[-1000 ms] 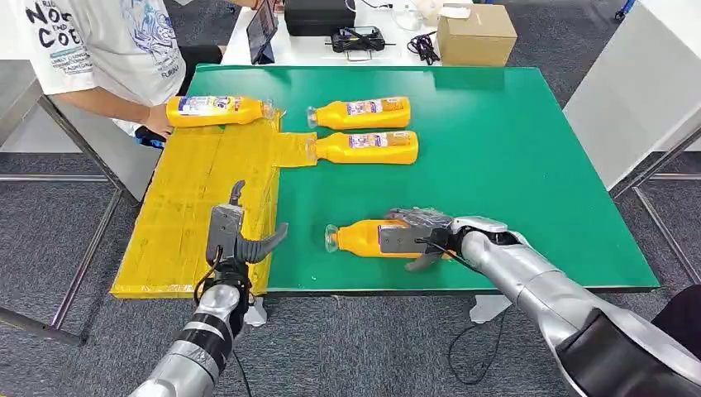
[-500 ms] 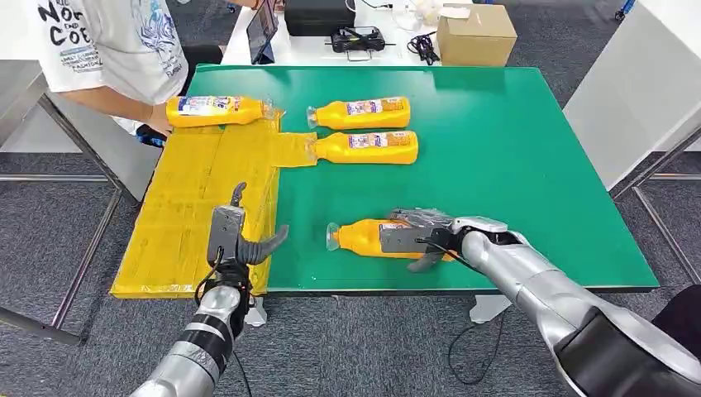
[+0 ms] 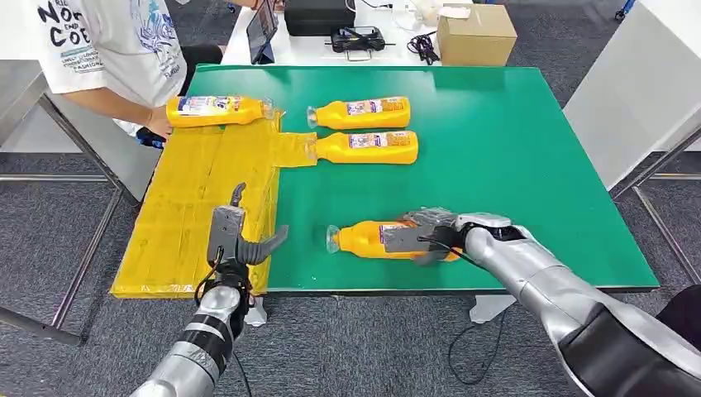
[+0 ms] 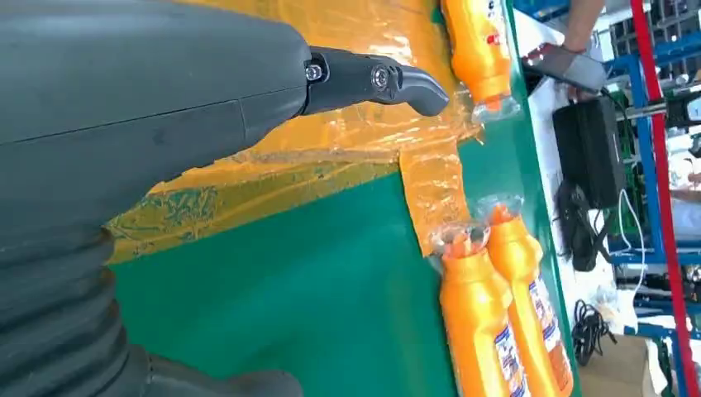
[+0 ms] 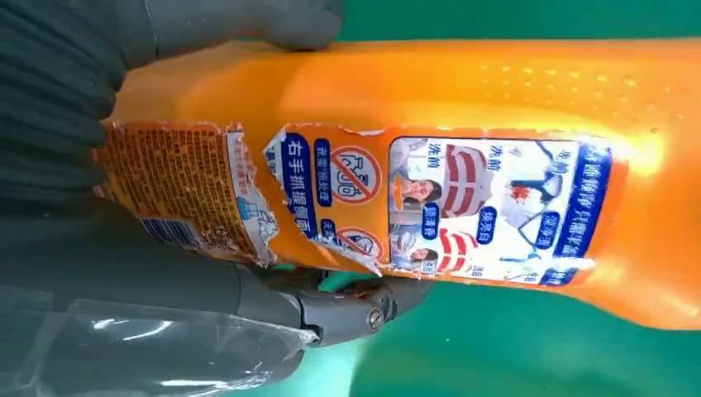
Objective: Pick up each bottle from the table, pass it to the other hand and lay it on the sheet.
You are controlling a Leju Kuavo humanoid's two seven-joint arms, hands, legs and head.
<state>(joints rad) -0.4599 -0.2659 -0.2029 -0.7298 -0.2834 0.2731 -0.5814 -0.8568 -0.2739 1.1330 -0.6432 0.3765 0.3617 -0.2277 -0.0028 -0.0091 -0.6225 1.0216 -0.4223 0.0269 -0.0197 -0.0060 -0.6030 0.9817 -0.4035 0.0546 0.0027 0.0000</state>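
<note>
At the far left of the head view, a person in a white printed T-shirt [image 3: 99, 41] stands at the bench corner, one hand beside the base of an orange bottle [image 3: 216, 109] that lies on its side along the far edge of the yellow sheet [image 3: 194, 207]. The sheet covers the left end of the green bench [image 3: 512, 157] and overhangs its left side.

The left robot hand [image 3: 236, 236] is held above the sheet's near right corner. It holds nothing; its fingers are apart, the thumb pointing toward the bench centre. In the left wrist view one dark finger [image 4: 372, 80] extends over the sheet.

Right of the sheet, two more orange bottles lie on their sides, parallel and near each other: the farther bottle [image 3: 360, 113] on bare green surface, the nearer bottle [image 3: 368, 147] with its cap end at a tab of the sheet.

Near the front edge, a fourth orange bottle [image 3: 364, 238] lies on its side, cap toward the sheet. The right robot hand [image 3: 426, 237] is wrapped around its labelled base end, fingers on the far side and thumb on the near side. The right wrist view shows the torn label [image 5: 347, 203] between thumb and fingers. Whether the bottle touches the bench cannot be told.

A cardboard box [image 3: 475, 33] sits on the white table beyond.
</note>
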